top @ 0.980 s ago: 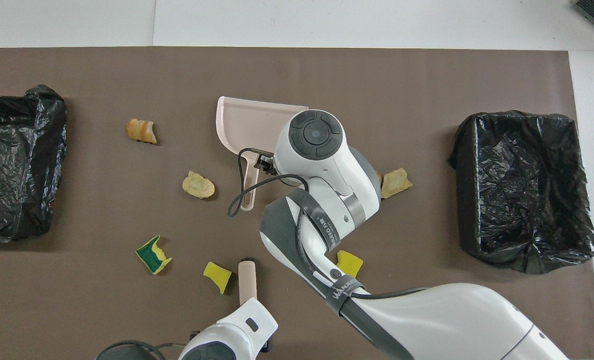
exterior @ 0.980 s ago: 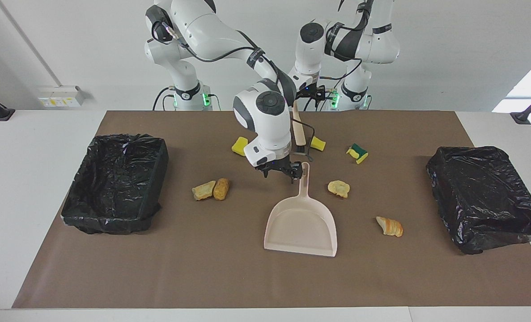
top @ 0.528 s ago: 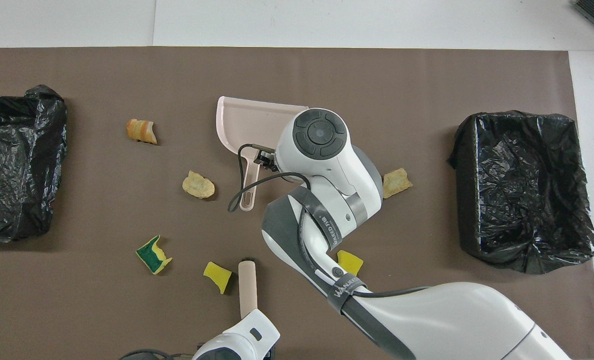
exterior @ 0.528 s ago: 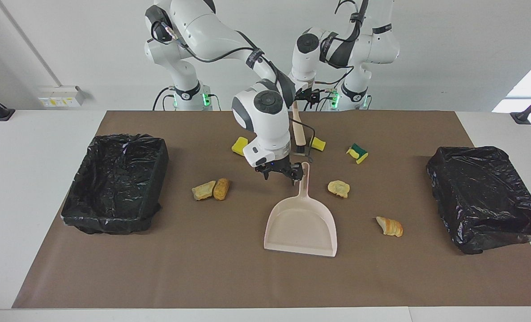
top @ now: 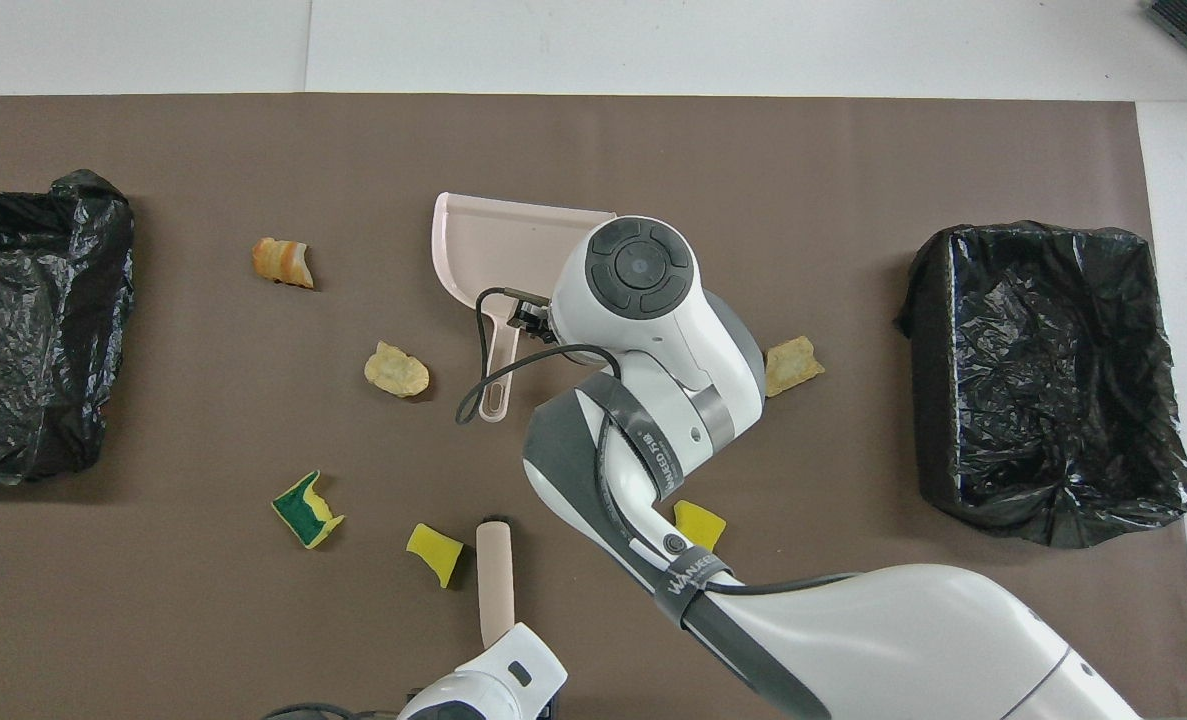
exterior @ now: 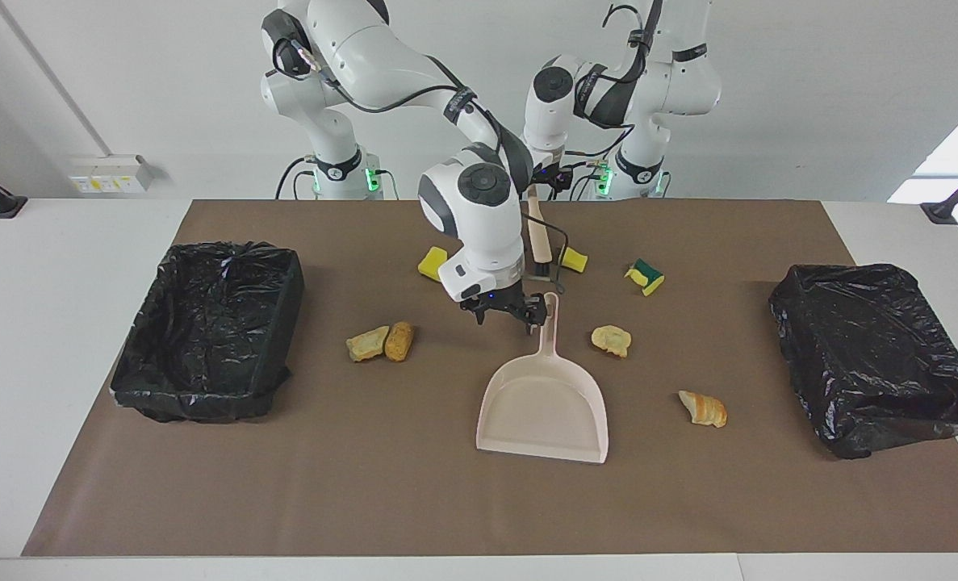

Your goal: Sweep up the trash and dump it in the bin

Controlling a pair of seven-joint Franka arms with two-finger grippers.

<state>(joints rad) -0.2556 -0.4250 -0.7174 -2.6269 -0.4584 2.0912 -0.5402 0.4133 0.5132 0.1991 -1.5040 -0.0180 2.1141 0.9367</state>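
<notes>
facing view: right gripper [exterior: 504,311] open at dustpan [exterior: 545,403] handle; left gripper [exterior: 550,173] fingers unclear
overhead view: "wanebo"-like strap lettering is seen on the right arm

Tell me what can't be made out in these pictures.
- Left gripper: overhead view, under its own wrist; facing view, partly covered by the right arm.
- Browner bread chunk: overhead view, under the right arm.
- Bin at the left arm's end: overhead view, cut by the picture's edge.

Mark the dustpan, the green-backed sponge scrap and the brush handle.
dustpan [exterior: 543,403], facing view, bare floor of the pan.
green-backed sponge scrap [top: 305,508], overhead view, its green face.
brush handle [top: 494,575], overhead view, middle of the tan shaft.
</notes>
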